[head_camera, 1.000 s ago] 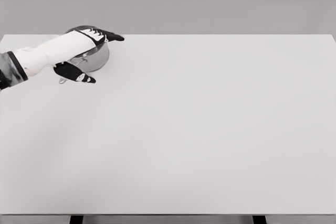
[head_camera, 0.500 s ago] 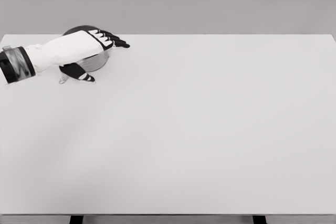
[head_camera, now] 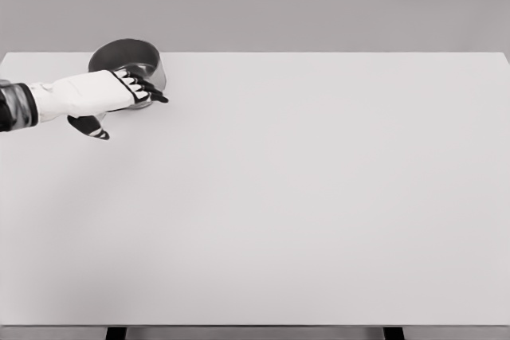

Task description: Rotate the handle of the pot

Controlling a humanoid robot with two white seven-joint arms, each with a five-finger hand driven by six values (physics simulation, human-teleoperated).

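Nearest the camera, the white table (head_camera: 319,220) runs bare from its front edge back to the far left corner, where all the activity sits. Right arm not in view. Left hand (head_camera: 103,97) enters from the left edge with the forearm roughly level, palm side toward the pot, back of the hand facing the camera. Fingers (head_camera: 147,89) extended and lying together, tips reaching across the near wall of the pot; thumb (head_camera: 89,127) splayed down and apart from them, toward the table. Nothing is enclosed between thumb and fingers, so I read the hand as released, not grasping. Whether the fingertips actually touch the metal cannot be told from this view. The pot (head_camera: 127,65), a small steel one with a dark interior, stands upright near the back edge of the table, just behind and partly hidden by the hand. Its handle is not visible; probably covered by the hand or forearm. Judgement: the flat, side-on hand suits a sweeping push on the pot or handle rather than a pinch, which fits turning it in place.
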